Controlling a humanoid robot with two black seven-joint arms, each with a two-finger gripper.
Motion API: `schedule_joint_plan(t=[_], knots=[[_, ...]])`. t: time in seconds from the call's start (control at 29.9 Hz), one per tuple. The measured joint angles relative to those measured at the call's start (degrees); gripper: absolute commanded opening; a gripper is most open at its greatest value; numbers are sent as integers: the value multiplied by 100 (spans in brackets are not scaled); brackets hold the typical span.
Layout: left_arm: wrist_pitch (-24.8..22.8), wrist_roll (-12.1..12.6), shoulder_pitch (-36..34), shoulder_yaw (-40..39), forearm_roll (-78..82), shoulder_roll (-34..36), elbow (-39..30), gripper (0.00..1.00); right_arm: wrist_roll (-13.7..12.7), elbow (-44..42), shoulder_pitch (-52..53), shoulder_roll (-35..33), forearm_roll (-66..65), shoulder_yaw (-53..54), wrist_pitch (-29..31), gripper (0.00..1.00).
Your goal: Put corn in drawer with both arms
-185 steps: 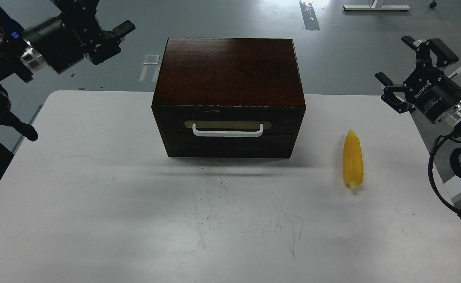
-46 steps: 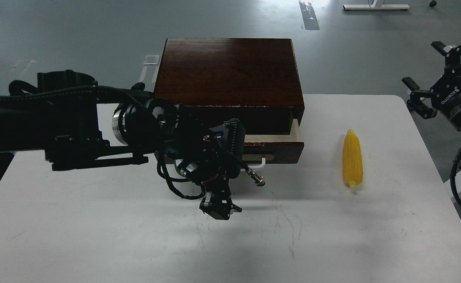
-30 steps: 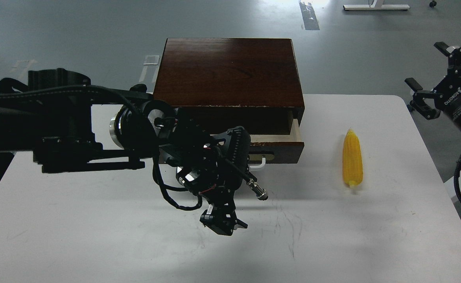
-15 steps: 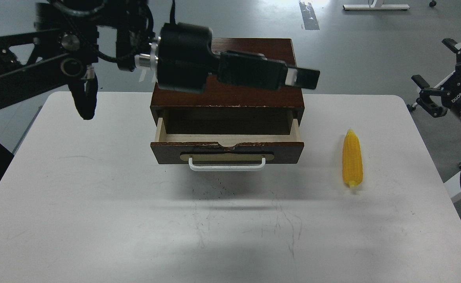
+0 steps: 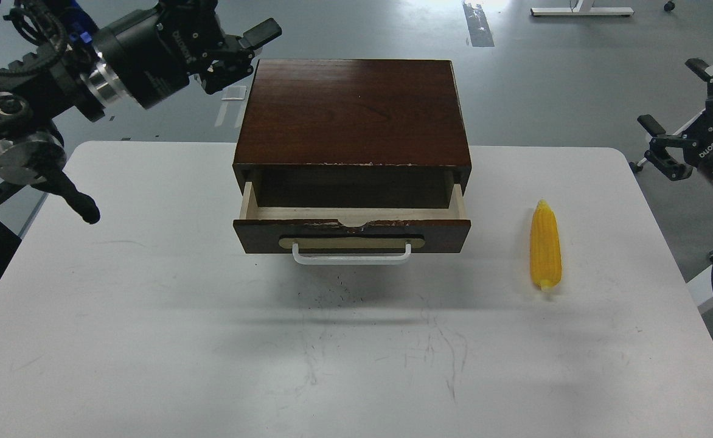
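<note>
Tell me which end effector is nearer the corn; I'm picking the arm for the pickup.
Right. The right end effector hovers off the table's right edge, up and right of the corn. The left end effector is far across, beyond the drawer.

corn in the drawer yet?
No, the corn lies on the white table to the right of the open drawer, whose visible inside holds nothing.
</note>
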Motion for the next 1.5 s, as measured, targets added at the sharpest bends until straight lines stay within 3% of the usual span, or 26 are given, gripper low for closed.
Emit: schedule_joint_plan(t=[0.2, 0.43, 0.6, 0.94, 1.1, 1.3, 1.5], knots=[[-77, 445, 1302, -1172, -438, -263, 428, 99, 0, 7, -37, 23, 0, 16, 0, 100], [-206, 530, 2131, -1723, -388, -488, 674, 99, 0, 38, -196, -57, -39, -54, -2, 100], [-232, 534, 2187, -1750, -364, -556, 812, 99, 0, 543, -156, -706, -782, -216, -2, 100], [-313, 530, 2187, -1768, -353, -584, 800, 99, 0, 771, 245, -1054, -5002, -288, 0, 100], [-316, 525, 2182, -1768, -352, -595, 770, 99, -2, 623, 535, -597, -6011, -819, 0, 100], [-316, 524, 2182, -1777, -343, -597, 744, 99, -2, -36, 1420, -99, -6144, -2395, 0, 100], [-316, 522, 2182, -1779, -343, -597, 735, 99, -2, -598, 1696, 617, -6144, -2983, -6, 100]])
